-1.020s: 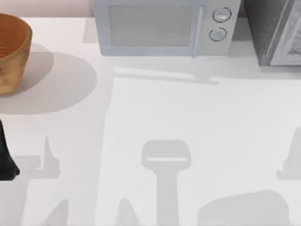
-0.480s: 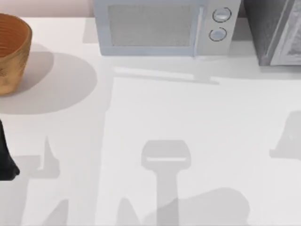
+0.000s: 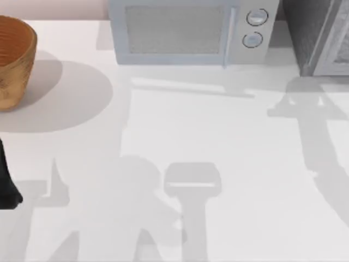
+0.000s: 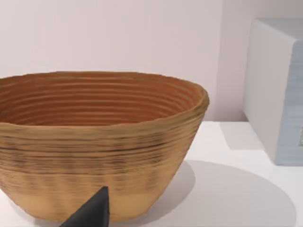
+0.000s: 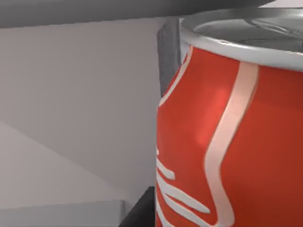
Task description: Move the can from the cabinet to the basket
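Note:
The can (image 5: 236, 142), red with white script and a silver top, stands very close in the right wrist view, with grey cabinet walls (image 5: 71, 94) around it. A dark piece of my right gripper (image 5: 141, 213) shows beside the can's lower part. The cabinet (image 3: 319, 35) is at the table's back right, dark speckled side facing left. The basket (image 3: 13, 52), round, woven and orange-brown, stands at the back left. In the left wrist view the basket (image 4: 94, 137) looks empty, with a dark tip of my left gripper (image 4: 92, 213) in front of it. My left arm (image 3: 7, 183) is parked at the left edge.
A light grey microwave (image 3: 191, 33) with two round knobs stands at the back middle, between basket and cabinet. Its side (image 4: 277, 94) appears beside the basket in the left wrist view. Arm shadows lie across the white table (image 3: 218, 125), one reaching toward the cabinet.
The right arm's shadow has swept from the table's front right up to the foot of the cabinet. The left arm and the basket have not moved.

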